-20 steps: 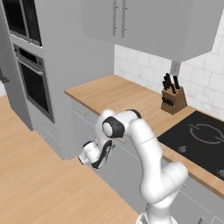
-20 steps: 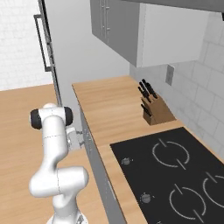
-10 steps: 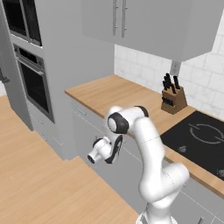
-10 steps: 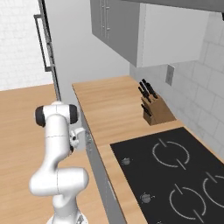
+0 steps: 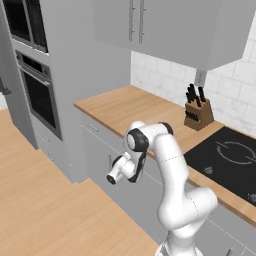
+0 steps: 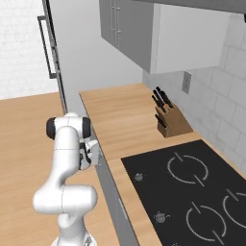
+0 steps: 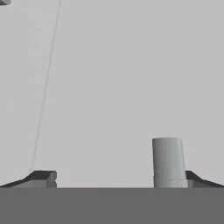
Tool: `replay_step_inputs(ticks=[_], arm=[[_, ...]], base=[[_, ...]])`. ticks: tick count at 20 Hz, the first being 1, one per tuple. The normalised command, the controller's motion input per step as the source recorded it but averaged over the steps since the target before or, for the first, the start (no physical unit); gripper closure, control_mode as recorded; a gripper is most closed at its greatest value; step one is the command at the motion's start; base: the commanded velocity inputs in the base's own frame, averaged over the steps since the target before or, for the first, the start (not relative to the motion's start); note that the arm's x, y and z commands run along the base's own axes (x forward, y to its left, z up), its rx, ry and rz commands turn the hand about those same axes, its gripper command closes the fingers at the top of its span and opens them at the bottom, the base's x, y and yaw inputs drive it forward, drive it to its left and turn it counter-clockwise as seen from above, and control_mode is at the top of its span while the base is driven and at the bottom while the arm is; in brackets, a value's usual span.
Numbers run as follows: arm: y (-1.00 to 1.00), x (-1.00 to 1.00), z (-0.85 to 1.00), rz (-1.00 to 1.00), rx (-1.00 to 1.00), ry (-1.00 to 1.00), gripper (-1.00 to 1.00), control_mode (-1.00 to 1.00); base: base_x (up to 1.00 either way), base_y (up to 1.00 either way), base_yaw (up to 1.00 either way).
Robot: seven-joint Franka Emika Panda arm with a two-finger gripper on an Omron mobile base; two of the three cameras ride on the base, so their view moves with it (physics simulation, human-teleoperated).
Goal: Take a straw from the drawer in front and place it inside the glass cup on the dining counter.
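**Gripper spread at a grey drawer front under the wall counter**

No brand, label or writing can be read anywhere; going left to right in the left base view: a built-in oven (image 5: 37, 97) in a tall grey unit, the wall counter (image 5: 135, 107) of light wood, a knife block (image 5: 198, 112) against the tiled wall, and a black cooktop (image 5: 230, 160); the right base view adds the cooktop's burner rings and two knobs; the arm rises from the base, bends at a dark elbow joint and folds downward, its hand pointing at the grey cabinet fronts below the counter edge; in the hand view the gripper (image 7: 111, 177) faces a plain grey panel, jaws spread wide with nothing between them, and a handle (image 7: 168, 162), a short grey cylinder, stands just inside one fingertip; I cannot tell whether this panel is the task's drawer.
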Motion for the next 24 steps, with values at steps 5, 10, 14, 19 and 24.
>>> replay_step_inputs(ticks=[5,10,14,19,24], arm=[[-0.04,0.10,-0.11,0.03,0.03,0.00,1.00,-1.00],[0.01,-0.10,0.00,0.00,0.04,0.00,1.00,-1.00],[0.29,-0.42,0.00,0.00,0.07,0.00,1.00,-1.00],[0.67,-0.56,0.00,0.00,0.05,0.00,1.00,-1.00],[0.95,-0.64,0.00,0.00,0.02,0.02,1.00,-1.00]], base=[[0.00,0.00,0.00],[0.00,0.00,0.00],[0.00,0.00,0.00],[0.00,0.00,0.00],[0.00,0.00,0.00]])
